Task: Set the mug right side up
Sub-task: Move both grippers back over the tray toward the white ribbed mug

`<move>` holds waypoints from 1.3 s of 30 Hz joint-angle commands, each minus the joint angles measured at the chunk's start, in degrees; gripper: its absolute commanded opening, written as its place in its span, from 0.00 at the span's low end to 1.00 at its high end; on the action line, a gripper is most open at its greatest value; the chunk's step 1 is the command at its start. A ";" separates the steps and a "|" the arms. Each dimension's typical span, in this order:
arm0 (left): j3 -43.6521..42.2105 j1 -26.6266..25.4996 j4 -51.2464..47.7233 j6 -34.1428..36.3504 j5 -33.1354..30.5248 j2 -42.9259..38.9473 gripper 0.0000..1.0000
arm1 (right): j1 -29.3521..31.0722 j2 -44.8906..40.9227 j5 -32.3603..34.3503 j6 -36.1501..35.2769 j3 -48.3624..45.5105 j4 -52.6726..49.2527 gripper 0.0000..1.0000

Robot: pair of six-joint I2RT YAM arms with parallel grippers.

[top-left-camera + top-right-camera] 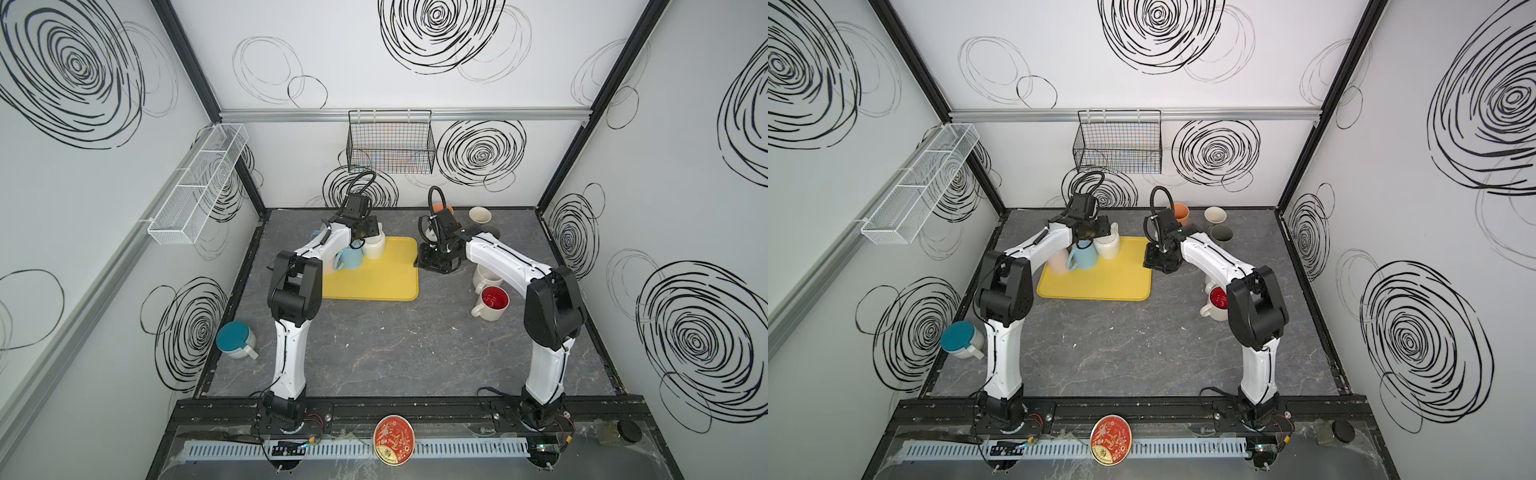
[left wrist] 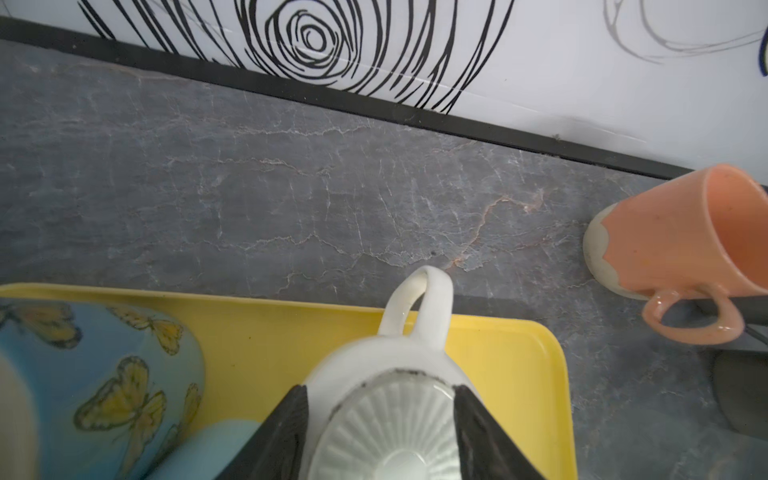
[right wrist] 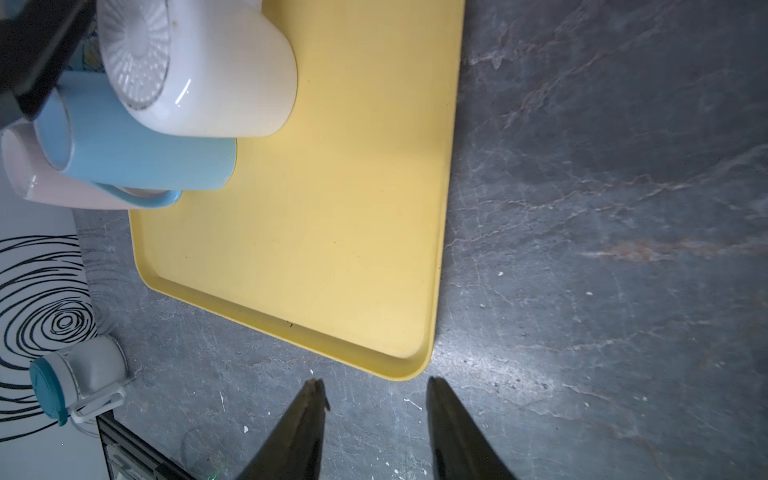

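Grey marbled tabletop [image 1: 395,345] fills a white booth scrawled with black swirls. At far left a teal-lidded mug [image 1: 235,338] sits by the wall. On the yellow tray [image 1: 374,286], the white mug [image 1: 375,248] stands bottom-up at the far edge, just beside a blue mug [image 1: 352,258]. The left gripper [image 2: 380,388] straddles its ribbed base, fingers close on both sides; whether they press it I cannot tell. Just right of the tray, the right gripper [image 3: 372,381] hangs over bare table, fingers moderately apart and empty. Farther right sits a red-lined mug [image 1: 494,300].
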 commanded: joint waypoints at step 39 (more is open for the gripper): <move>-20.94 -12.87 4.83 5.94 -0.63 -17.31 0.59 | -3.73 17.71 -6.47 -7.67 23.68 0.44 0.44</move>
